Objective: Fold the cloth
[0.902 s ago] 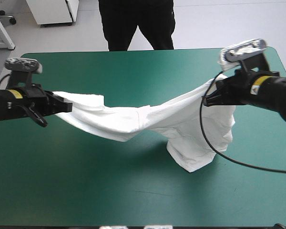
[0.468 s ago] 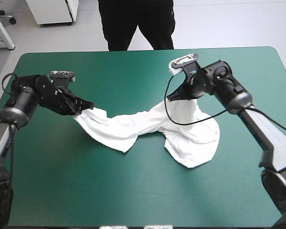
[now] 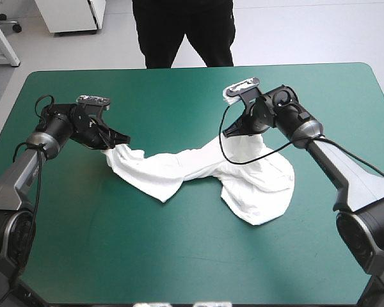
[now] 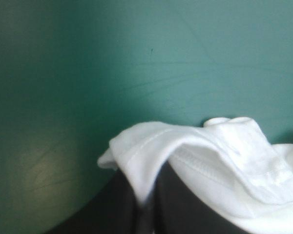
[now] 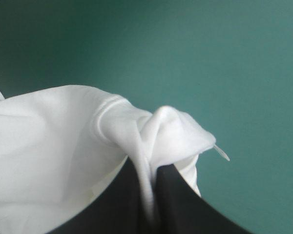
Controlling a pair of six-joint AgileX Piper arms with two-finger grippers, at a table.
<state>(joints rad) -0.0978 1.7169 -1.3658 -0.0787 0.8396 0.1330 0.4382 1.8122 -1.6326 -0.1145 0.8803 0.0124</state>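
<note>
Centrally in the high view, the white T-shirt (image 3: 198,169) lies as a twisted band on the teal-green cover (image 3: 147,256), its bulk heaped right of centre. The left gripper (image 3: 120,139), at middle left, pinches one end between nearly closed black fingers. The right gripper (image 3: 230,131), above centre right, pinches the other end likewise.

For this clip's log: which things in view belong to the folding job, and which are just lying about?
Belongs to the job: the T-shirt, crumpled, sagging between the arms; the left gripper, shut on one end; the right gripper, shut on the other.
Lying about: nothing loose that I can see; only the teal-green cover underneath.
</note>
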